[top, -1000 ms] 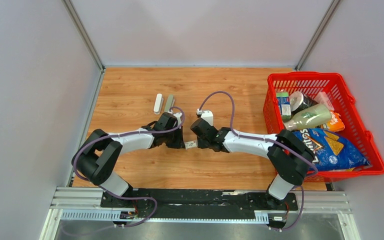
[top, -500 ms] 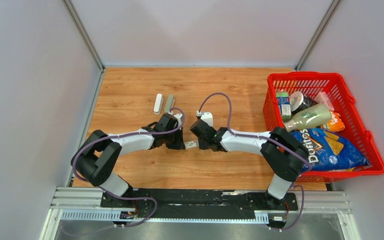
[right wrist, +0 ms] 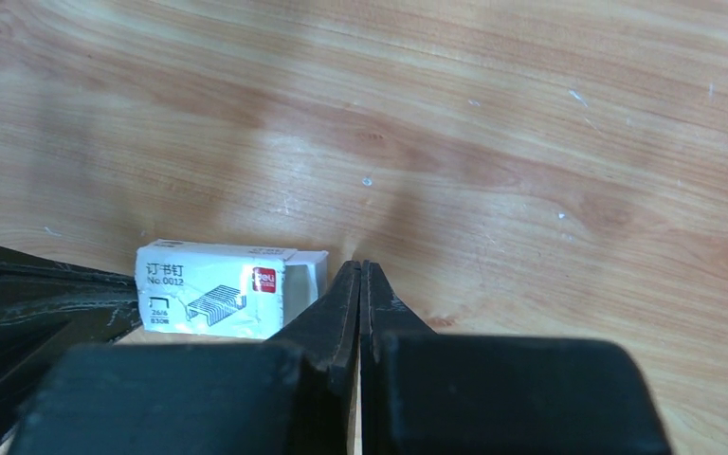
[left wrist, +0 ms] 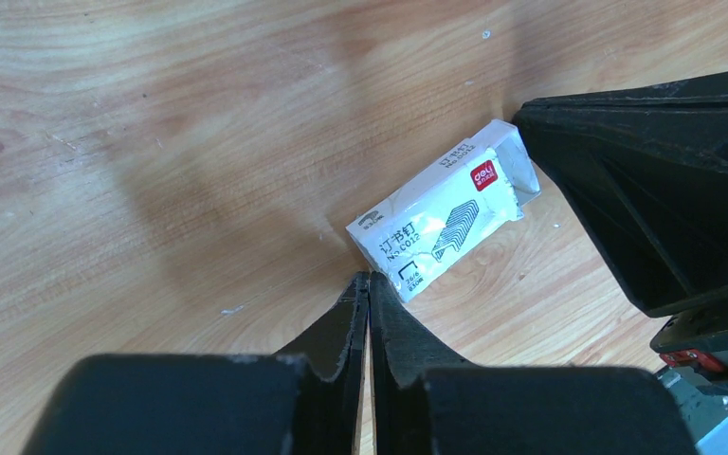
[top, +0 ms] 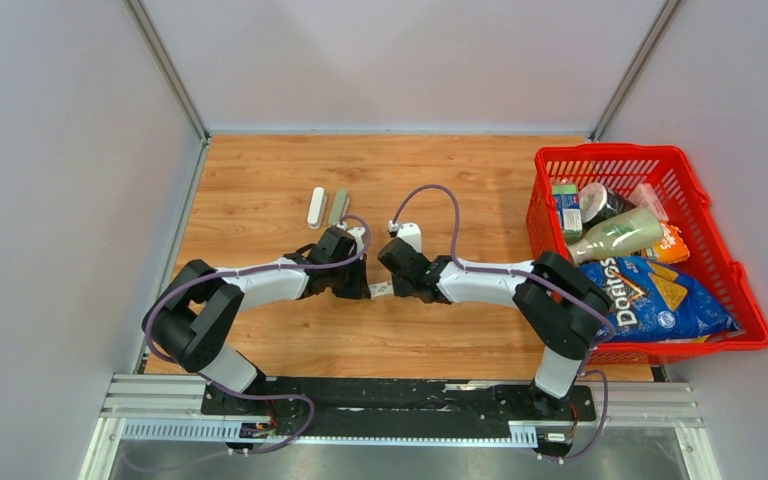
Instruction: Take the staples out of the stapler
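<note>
No telling loose staples apart in any view. Flat on the counter (top: 280, 330), between the two arms, a white printed packet (top: 381, 290), long axis roughly left-right. Closed on nothing, the left gripper (left wrist: 368, 277), tips at one packet corner; closed and empty too, the right gripper (right wrist: 360, 265), just beside the packet's right end. Bare wood near and far of it. Far-left and well apart, a white bar (top: 316, 207) and a grey bar (top: 337, 208), side by side. Along the right edge, a red basket (top: 610, 150) of groceries.

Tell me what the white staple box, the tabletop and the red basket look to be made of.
Staple box: likely thin card, glossy, printed, with creased folded edges. Tabletop: wood or wood-look laminate, smooth, grain visible. Basket: probably moulded plastic, glossy red lattice walls.
</note>
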Robot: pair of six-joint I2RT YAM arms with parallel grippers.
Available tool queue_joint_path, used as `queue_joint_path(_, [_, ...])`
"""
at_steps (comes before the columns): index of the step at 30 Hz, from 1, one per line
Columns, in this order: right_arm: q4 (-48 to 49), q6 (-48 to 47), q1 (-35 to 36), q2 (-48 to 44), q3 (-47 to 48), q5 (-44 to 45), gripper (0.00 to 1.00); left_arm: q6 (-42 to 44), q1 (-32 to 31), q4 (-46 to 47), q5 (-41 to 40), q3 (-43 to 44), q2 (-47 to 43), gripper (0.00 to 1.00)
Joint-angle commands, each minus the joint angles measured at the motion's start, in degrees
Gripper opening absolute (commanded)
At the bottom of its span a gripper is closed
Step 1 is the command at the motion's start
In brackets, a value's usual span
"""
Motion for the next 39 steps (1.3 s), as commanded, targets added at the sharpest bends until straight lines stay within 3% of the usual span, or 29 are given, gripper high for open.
queue_joint_path(1, [2.90,-1.37,-0.19,1.47,0.68,-1.20,0.00,-0.17,-0.25,0.49,-0.54,0.62,0.74,0.09])
queue_joint_path(16, [6.16,-2.25,2.18,1.90,-0.02,-7.09,0.00,-0.44,-0.25,1.63,-0.10,-0.09,1.36,0.09])
queue_joint_path(23, [1.86,-2.25,2.36,-0.28,0.68,-0.07,0.00,0.09,-0.25,0.67,-0.54,0.00,0.22,0.08])
queue_joint_path(27, [-0.25,-1.55,2.36,-4.24,-0.11,5.20,0.12,0.44,-0.25,-0.65,-1.68,0.09,-1.97,0.09])
queue_joint_path(35, [-2.89,-1.02,1.57,-12.67,-3.71,11.98,0.52,1.49,-0.25,-5.04,-5.20,0.79,-7.60,0.24])
queue_joint_path(39, [-4.04,-1.64,1.57,-16.01,-4.59,14.35,0.65,1.93,-0.25,-7.50,-6.51,1.06,-10.32,0.28])
